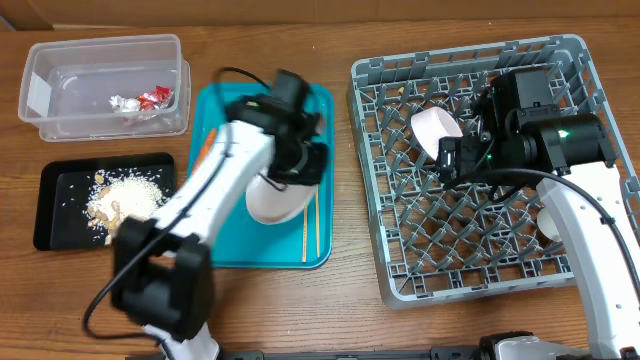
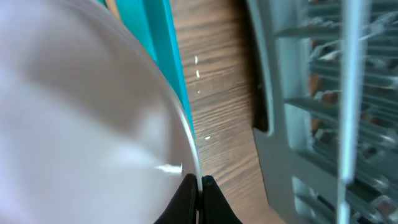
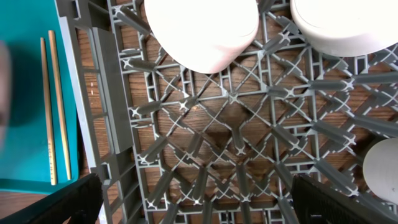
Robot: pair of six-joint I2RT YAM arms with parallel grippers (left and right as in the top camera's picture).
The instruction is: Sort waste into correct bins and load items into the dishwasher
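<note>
Plate (image 2: pixel 81 112), smooth white, tight within left end effector (image 2: pixel 199 190); right end effector (image 3: pixel 199 200) wide above grey lattice rack (image 3: pixel 231 98).

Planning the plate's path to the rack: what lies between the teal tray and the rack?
Only a narrow strip of bare wooden table. The overhead and left wrist views both show it, and the tray and rack do not touch.

Two bowls (image 3: pixel 202 31) rest in the grey rack (image 3: pixel 236 143), chopsticks (image 3: pixel 55 106) on teal tray (image 3: pixel 25 124).
</note>
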